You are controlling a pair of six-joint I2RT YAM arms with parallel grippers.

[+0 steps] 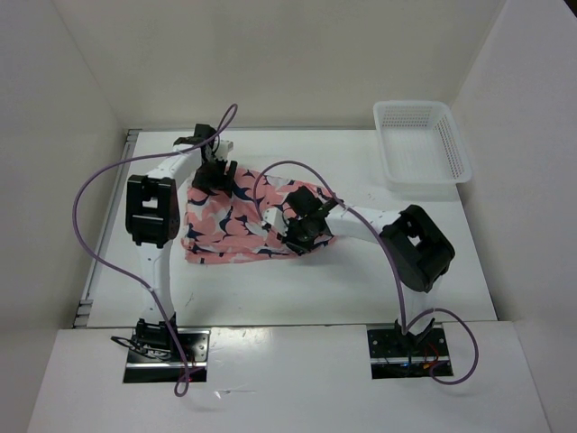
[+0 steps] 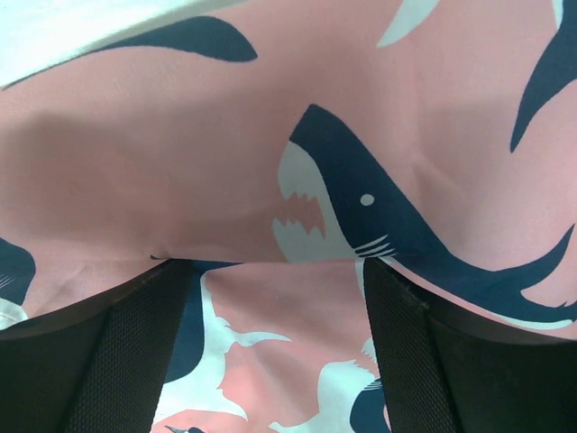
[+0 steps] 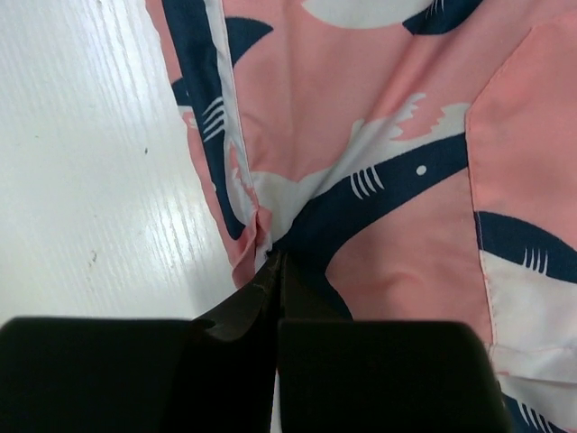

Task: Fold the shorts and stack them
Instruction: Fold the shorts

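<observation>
The salmon-pink shorts (image 1: pixel 225 225) with navy and white sharks lie crumpled on the white table, between the two arms. My left gripper (image 1: pixel 215 175) is at their far edge. In the left wrist view its fingers (image 2: pixel 135 343) stand wide apart over the shorts (image 2: pixel 297 343), and a fold of cloth lies across their tips. My right gripper (image 1: pixel 303 231) is at the shorts' near edge. In the right wrist view it (image 3: pixel 278 258) is shut on a pinch of the shorts' hem (image 3: pixel 252 236), low over the table.
A white plastic mesh basket (image 1: pixel 422 144) stands at the far right of the table (image 1: pixel 297 289). White walls enclose the table on the left, back and right. Purple cables loop over both arms.
</observation>
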